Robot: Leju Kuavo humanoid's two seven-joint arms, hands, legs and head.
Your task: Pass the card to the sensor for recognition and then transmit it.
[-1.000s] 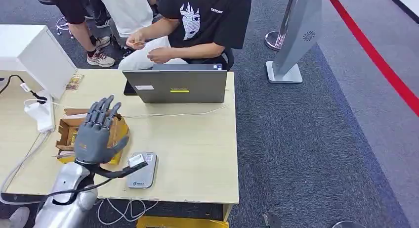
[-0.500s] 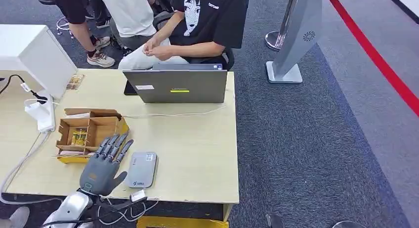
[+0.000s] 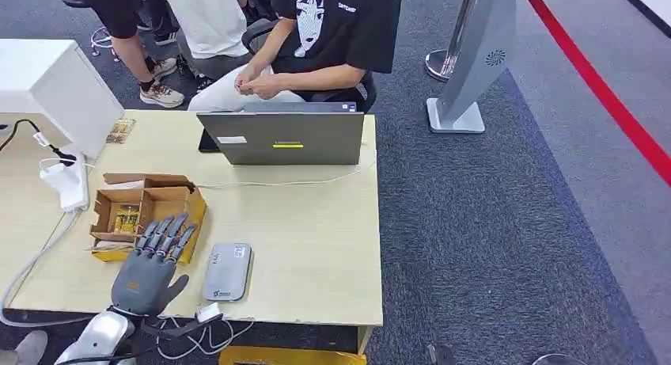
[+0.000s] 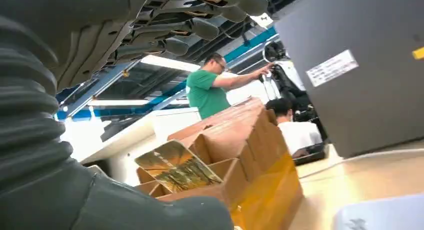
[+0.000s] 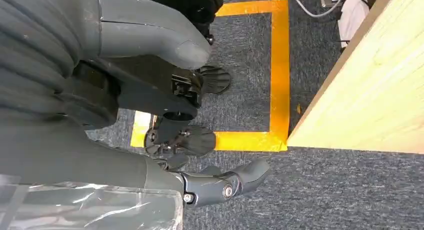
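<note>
— Where is the left hand (image 3: 146, 270)?
— At the surface's (image 3: 316, 246) near edge, fingers spread, holding nothing, just left of the sensor (image 3: 226, 271).
— And the card (image 4: 176, 165)?
— The left wrist view shows it standing in the box (image 3: 146, 211) beyond the fingers.
— The right hand (image 5: 165, 95)?
— Hanging over carpet (image 5: 325, 190) beside the surface, fingers loosely apart, empty.
— Farther off?
— A laptop (image 3: 281, 137), then a seated person (image 3: 316, 40).

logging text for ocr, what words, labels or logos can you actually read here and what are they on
No text here reads clearly.
Black T-shirt: a small white chest print, too small to read; beside it a printed face graphic.
Laptop: a white label and a yellow sticker on the lid, both too blurred to read.
Grey sensor: a small blue mark and a white label, unreadable.
Grey stand: a round swirl logo, no words.
</note>
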